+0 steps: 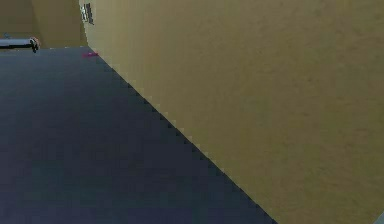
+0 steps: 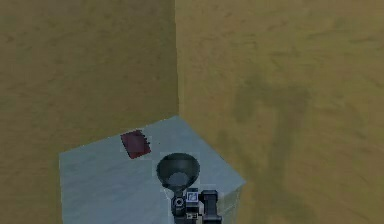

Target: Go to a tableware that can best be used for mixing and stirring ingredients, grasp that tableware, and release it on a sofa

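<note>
Ahead of the base, the forward view gives me a dark blue-grey floor (image 1: 90,150) running to the far end of the room, with a long yellow wall (image 1: 270,90) cutting diagonally down the forward view's right. Far off at the foot of that wall I see a small pink blob (image 1: 90,55) on the floor, too small to name. At the forward view's left edge is a low pale-and-dark object (image 1: 18,44) that I can't identify. High up at the far end there is a small pale grille-like panel (image 1: 87,12). Over in the arm side view, two yellow walls meet in a corner (image 2: 176,60), and a pale blue-grey surface (image 2: 95,175) sits tucked into it. On that surface a dark grey round bowl (image 2: 180,168) stands upright toward the near edge. A flat dark red item (image 2: 135,144) lies near it, up and to the left, apart from it. The claw (image 2: 188,196) shows at the bottom edge, right at the bowl's near rim, with its white marker squares (image 2: 210,205) beside it. Because the bowl stands on the surface at the claw, I cannot tell whether the claw holds anything or touches the bowl.
</note>
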{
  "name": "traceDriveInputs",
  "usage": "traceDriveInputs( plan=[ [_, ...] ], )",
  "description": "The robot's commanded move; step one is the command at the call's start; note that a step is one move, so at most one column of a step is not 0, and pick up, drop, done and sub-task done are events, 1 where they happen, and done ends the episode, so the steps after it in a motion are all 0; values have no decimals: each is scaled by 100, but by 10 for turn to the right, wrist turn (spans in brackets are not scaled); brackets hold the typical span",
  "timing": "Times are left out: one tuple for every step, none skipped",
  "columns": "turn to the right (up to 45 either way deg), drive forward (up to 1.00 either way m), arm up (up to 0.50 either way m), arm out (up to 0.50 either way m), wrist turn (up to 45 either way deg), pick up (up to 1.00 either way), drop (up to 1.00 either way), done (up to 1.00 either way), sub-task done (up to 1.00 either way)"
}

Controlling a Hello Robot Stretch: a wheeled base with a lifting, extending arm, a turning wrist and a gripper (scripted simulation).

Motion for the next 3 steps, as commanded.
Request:
traceDriveInputs(
  plan=[
    [0,0,0,0,0,100,0,0,0],
    [0,0,10,0,0,0,0,0,0],
    [0,0,24,0,0,0,0,0,0]
  ],
)
